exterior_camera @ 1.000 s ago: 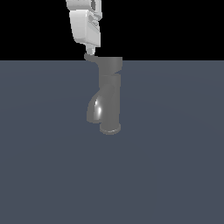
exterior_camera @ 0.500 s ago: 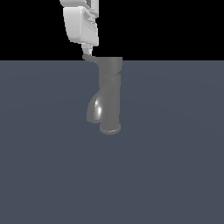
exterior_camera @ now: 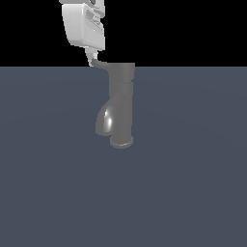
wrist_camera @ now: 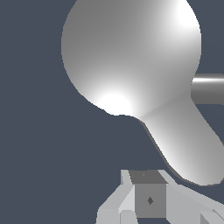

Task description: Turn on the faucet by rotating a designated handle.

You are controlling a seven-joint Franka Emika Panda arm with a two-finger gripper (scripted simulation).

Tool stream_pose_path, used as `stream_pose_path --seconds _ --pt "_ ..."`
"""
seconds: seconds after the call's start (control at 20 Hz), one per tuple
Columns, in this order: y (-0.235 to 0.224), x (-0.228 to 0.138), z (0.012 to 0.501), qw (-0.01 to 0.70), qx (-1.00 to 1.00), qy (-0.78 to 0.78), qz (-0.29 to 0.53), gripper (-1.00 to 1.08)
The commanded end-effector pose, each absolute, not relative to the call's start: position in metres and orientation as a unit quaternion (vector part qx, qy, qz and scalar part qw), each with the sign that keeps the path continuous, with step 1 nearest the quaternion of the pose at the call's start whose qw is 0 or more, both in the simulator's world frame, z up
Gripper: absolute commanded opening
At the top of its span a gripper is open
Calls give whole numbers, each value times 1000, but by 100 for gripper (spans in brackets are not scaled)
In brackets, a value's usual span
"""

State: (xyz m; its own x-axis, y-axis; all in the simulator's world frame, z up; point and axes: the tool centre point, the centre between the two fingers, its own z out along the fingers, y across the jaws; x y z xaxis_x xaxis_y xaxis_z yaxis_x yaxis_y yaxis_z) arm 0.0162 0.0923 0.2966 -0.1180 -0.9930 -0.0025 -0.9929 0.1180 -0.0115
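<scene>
Gripper (exterior_camera: 90, 59) hangs from the top edge of the exterior view, its fingertip at the outer end of the handle (exterior_camera: 100, 64); whether the jaws are spread or closed on the lever, cannot tell. Faucet (exterior_camera: 120, 103) stands upright mid-scene on the flat blue-grey surface (exterior_camera: 193, 193), base flange down, spout curving toward the exterior view's left. Handle juts from the top cap toward that same side. Wrist view: round cap (wrist_camera: 131, 52) seen from above, handle (wrist_camera: 188, 144) tapering outward just beside one finger (wrist_camera: 148, 197). Open floor all around the base. No lettering or markings legible anywhere.
</scene>
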Motion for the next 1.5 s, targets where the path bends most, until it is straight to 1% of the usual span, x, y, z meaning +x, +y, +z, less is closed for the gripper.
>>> stream_pose_path --seconds 0.0,0.9,0.95,1.0,1.45 --pt "87 7 297 2 -663 749 -2 -100" --pt "69 -46 297 0 -663 749 0 -100" --pt "69 -46 297 0 -663 749 0 -100" --pt "82 -44 296 1 -671 742 0 -100" --pt "34 -61 296 1 -666 746 0 -100"
